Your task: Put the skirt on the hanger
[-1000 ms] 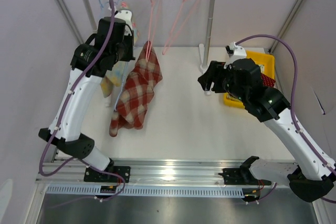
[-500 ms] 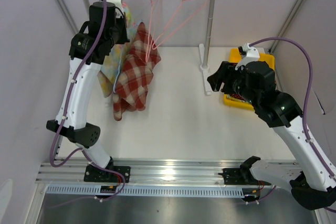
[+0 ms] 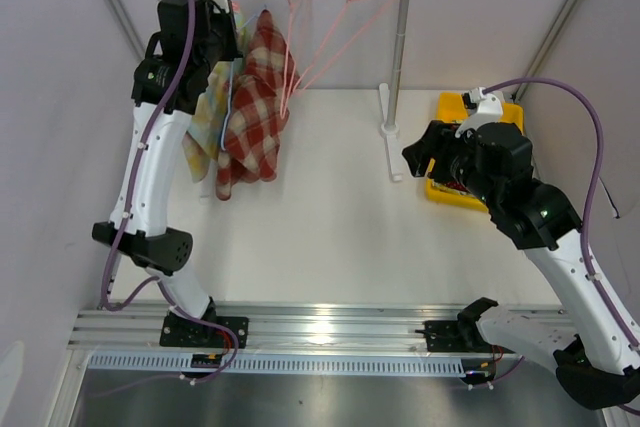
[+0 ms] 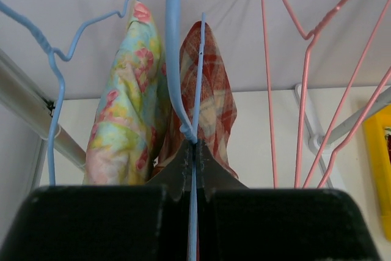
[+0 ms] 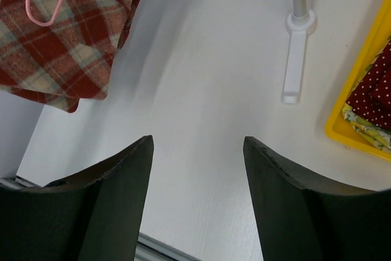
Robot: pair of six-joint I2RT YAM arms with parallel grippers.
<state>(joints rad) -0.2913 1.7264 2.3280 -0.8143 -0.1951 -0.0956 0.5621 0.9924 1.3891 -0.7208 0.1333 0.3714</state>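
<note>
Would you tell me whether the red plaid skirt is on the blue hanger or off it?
On it: the skirt drapes over the blue hanger, which is pinched in the left tool.

Blue hanger [image 4: 173, 41] hook runs off top edge

On my screen the skirt [image 3: 258, 87] is a red and cream plaid, and the cloth [image 4: 122, 114] beside it is a pastel floral print in yellow, mint and pink. The hanger [image 4: 174, 41] is light blue, like the one with the floral cloth, while the other hangers [image 4: 301, 120] are pink. I read the table [image 3: 340, 217] as white, the bin [image 5: 357, 142] as bright yellow and the folded fabric [image 5: 376, 84] in it as dark red with small white dots; the 2 arms [image 3: 150, 167] are white with black joints and purple cables [image 3: 599, 162].
</note>
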